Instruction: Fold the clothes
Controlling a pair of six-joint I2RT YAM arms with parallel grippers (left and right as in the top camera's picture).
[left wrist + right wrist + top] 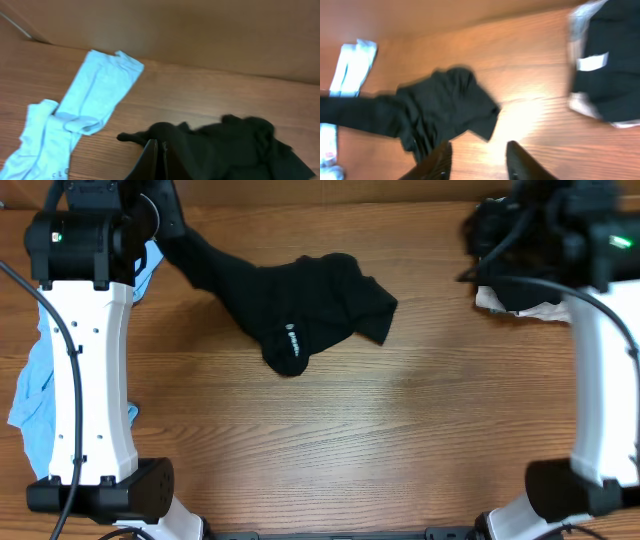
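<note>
1. Along the left edge of the tabletop [420, 440]: a light-blue shirt [30, 395] of thin, soft cloth. Lies rumpled in a long, narrow strip and runs partly under the white casing of the left arm [90, 380]. In the left wrist view, shows one flat, tube-like length and a loose fold near its middle.
2. Near the far left corner: the left gripper [159, 155], its dark fingers pressed together. Pinches a stretched tail of the black T-shirt [300, 310], with black cloth bunched around the fingertips.
3. From that pinch, runs slantwise toward the middle of the tabletop as a taut, narrow band, then widens into a crumpled, lumpy mound with deep, soft folds. Matte black knit, bearing a small white logo [292, 340] on the rounded lobe nearest the front edge. Rests nearer the far edge than the front one.
4. Right of the mound: bare wood-grain surface, smooth, with a bright glare patch in the right wrist view.
5. Above that bare wood: the right gripper [477, 162], its two dark fingers spread apart, with nothing between them.
6. At the far right corner: a heap of dark and white cloth [510, 290], flat and layered, its pale edges showing under the black.
</note>
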